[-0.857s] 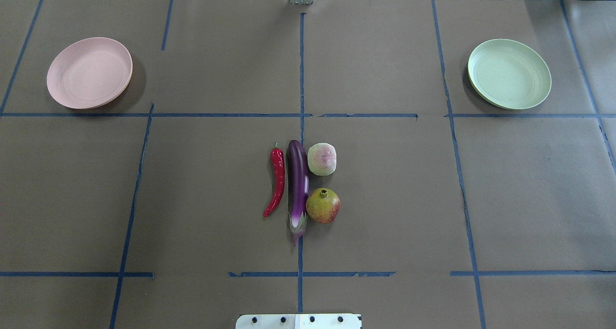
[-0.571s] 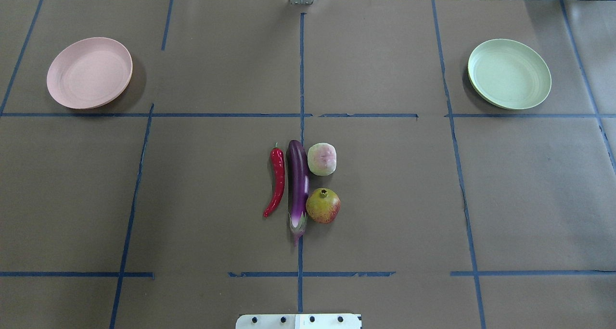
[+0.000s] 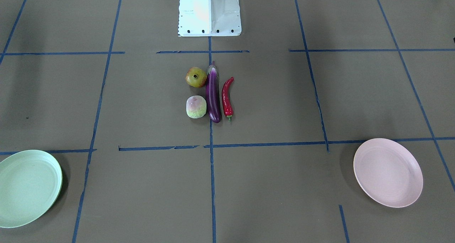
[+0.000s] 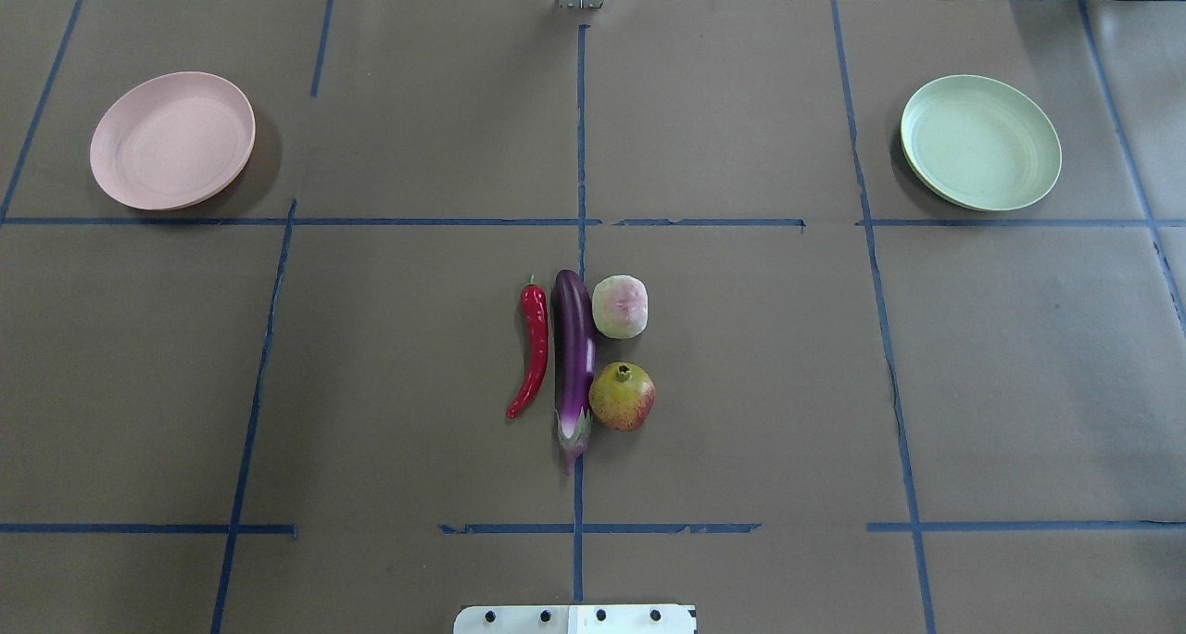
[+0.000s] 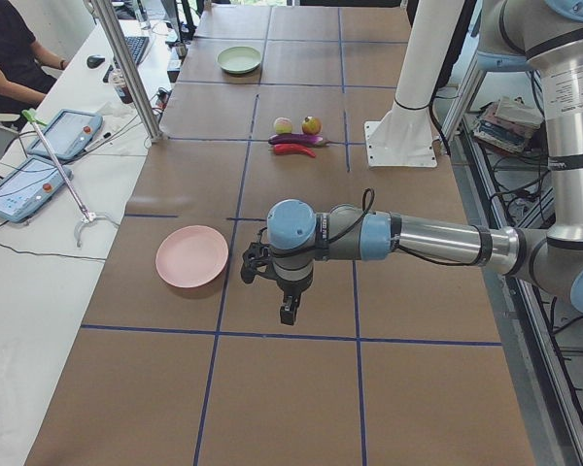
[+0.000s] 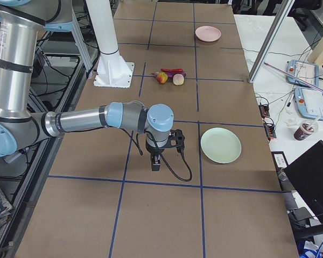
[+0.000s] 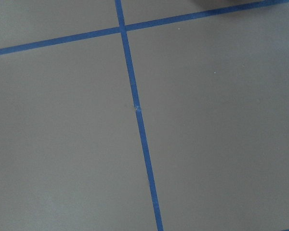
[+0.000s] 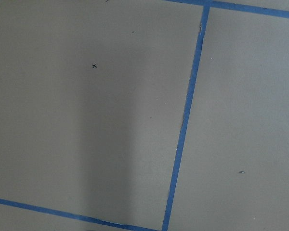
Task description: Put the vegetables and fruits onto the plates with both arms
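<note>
We see nothing lifted yet: all four pieces lie bunched at the middle of the table (image 4: pixel 371 384), somewhat toward the robot's edge, and both plates are bare. The eggplant (image 4: pixel 574 361) lies on the centre tape line (image 4: pixel 581 133), its long axis running from the robot's edge to the far edge, cap toward the robot. The chili (image 4: pixel 533 348) lies just beside it on the left-end side, roughly parallel. On the right-end side sit the pale fruit (image 4: pixel 620 307), farther out, and the pomegranate (image 4: pixel 622 397), nearer the robot and seemingly touching the eggplant. The pink plate (image 4: pixel 172 140) sits by the far edge toward the left end, the green plate (image 4: pixel 980 142) by the far edge toward the right end.

The left gripper (image 5: pixel 286 316) hangs over the left end, the right gripper (image 6: pixel 156 162) over the right end, each farther out than its plate. Only the side views show them, so we cannot tell whether the fingers are spread or pressed together; the wrist cameras see only table and tape.

We judge the eggplant to be the dividing line: the chili falls to the left arm, the fruits to the right, and each arm must travel inward toward the middle. Fingers should close across the long pieces, end to end of the table, and the tight packing leaves little room beside the eggplant
</note>
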Robot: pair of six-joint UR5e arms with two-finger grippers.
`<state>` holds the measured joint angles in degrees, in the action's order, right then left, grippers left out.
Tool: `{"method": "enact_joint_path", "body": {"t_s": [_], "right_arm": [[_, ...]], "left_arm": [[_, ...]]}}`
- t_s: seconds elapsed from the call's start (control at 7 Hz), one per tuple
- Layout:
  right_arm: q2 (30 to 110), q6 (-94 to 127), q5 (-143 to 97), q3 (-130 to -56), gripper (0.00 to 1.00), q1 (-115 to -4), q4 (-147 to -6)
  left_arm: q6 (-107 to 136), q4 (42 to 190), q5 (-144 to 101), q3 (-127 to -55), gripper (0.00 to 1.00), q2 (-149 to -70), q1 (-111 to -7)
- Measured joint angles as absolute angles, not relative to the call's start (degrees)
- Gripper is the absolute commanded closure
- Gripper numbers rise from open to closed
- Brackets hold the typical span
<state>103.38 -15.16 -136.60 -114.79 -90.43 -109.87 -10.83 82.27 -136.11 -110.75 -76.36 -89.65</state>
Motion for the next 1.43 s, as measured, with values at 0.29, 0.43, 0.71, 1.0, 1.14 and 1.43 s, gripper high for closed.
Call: {"method": "enact_joint_path", "body": {"t_s": [0.29, 0.43, 0.71, 1.0, 1.14, 1.43], "right_arm": [[103.3, -15.2, -136.6, -115.3, 0.0, -90.4, -109.3], [103.4, -15.3, -136.5, -115.1, 0.0, -90.4, -107.5], [103.5, -15.2, -136.4, -114.7, 0.0, -90.3, -105.3], [103.5, -15.1, -136.6, -114.6, 0.0, -90.3, -105.0], [103.5, -15.1, -136.9, -114.4, 0.0, -90.1, -105.0], [103.5, -15.0, -139.0, -114.2, 0.0, -89.2, -104.3]], "left_arm": [[-10.9, 82.3, -134.7, -110.6, 0.0, -76.5, -89.6], [-10.8, 82.3, -134.5, -110.5, 0.0, -76.5, -89.6], [-10.6, 82.4, -134.6, -110.8, 0.0, -76.5, -89.6], [-10.6, 82.4, -134.8, -111.3, 0.0, -76.5, -89.6], [-10.7, 82.4, -134.8, -111.4, 0.0, -76.5, -89.6], [-10.6, 82.4, -134.8, -111.7, 0.0, -76.4, -89.6]]}}
